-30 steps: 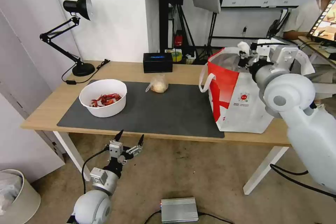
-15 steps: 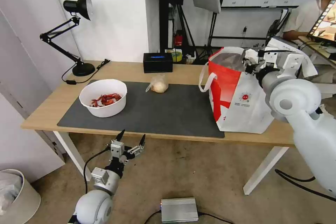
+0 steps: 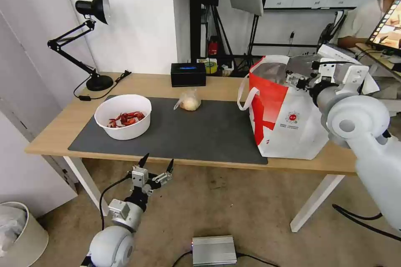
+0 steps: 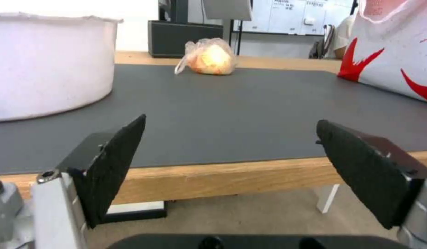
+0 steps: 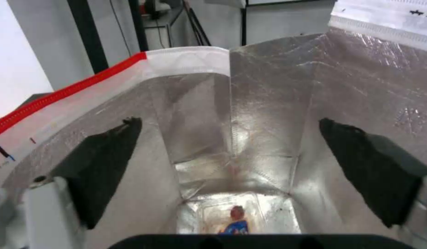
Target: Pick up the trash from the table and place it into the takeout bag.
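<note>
**Mia:** Silver foil is all over the inside of the takeout bag [image 5: 250, 114]. The right gripper [image 3: 301, 80] hangs over its open top, with its two black fingers [image 5: 102, 162] spread wide and nothing between them.

**Ben:** Is any trash in the bag?

**Mia:** Something small and shiny sits at the very bottom, with a red and blue bit on it. I can't tell what it is.

**Ben:** What is left on the surface [image 3: 158, 84]?

**Mia:** The white bowl [image 3: 123, 117] with red shell scraps sits on the left part of the dark mat [image 3: 209, 133]. The little clear bag [image 3: 189, 100] with a beige lump lies at the far edge of the mat, near the black box [image 3: 188, 74]. Both are well apart from the takeout bag [image 3: 288, 117], which stands at the right end.

**Ben:** And the other arm?

**Mia:** The left gripper [image 3: 155, 166] waits low, in front of the near edge and about level with it. Its fingers [image 4: 112, 162] are wide apart too, and it holds nothing.

**Ben:** So how far along is the job?

**Mia:** I think part of it may be done. The bowl and the little bag are not yet picked up, so at least two things are left.
</note>
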Available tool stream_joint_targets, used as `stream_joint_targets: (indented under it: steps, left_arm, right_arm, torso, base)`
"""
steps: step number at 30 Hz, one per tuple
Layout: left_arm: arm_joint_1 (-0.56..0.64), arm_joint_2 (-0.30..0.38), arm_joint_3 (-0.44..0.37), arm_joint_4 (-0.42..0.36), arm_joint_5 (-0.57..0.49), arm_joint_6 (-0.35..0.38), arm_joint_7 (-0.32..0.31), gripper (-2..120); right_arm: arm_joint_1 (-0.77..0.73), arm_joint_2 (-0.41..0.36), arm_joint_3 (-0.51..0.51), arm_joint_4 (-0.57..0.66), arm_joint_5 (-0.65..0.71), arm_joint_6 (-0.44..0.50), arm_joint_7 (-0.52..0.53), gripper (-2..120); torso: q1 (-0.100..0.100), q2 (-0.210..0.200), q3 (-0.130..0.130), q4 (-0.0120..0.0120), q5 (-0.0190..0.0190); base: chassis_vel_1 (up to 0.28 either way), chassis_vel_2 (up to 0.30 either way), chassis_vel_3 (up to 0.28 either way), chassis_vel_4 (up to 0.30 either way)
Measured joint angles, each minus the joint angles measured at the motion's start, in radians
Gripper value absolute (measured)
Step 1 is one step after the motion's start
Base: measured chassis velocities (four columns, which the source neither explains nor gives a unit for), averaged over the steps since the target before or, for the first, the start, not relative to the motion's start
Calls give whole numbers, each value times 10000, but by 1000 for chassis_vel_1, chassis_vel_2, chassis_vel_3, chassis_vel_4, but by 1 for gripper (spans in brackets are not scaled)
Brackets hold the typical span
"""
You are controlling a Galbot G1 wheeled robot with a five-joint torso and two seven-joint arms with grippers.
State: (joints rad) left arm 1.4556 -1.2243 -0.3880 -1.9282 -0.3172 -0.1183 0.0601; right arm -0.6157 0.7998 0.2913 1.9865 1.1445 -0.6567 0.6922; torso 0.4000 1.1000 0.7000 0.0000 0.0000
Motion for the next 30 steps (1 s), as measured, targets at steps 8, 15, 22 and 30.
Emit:
stream_joint_targets:
  steps: [8, 15, 22, 30]
  left_arm:
    - [51, 5, -37, -102, 2, 4, -10, 100]
    - [139, 5, -102, -198, 2, 19, -18, 100]
    - [261, -58, -191, -253, 9, 23, -21, 100]
    - [315, -97, -291, -291, 15, -6, -17, 100]
  right_arm:
    - [49, -161, 93, 93, -8, 389, -538, 100]
    - [429, -272, 26, 696, 33, 1480, -1007, 100]
    - [-489, -583, 128, 2161, 181, 1999, -2370, 100]
    - [-2672, -836, 141, 2987, -670, 2948, -4153, 100]
  torso:
    - [0, 0, 0, -1, 1]
    - [0, 0, 0, 1, 0]
    - [0, 0, 0, 2, -2]
    - [-1, 0, -1, 0, -1]
  base:
    - [0, 0, 0, 0]
    - [0, 0, 0, 0]
    - [0, 0, 0, 0]
    - [0, 0, 0, 0]
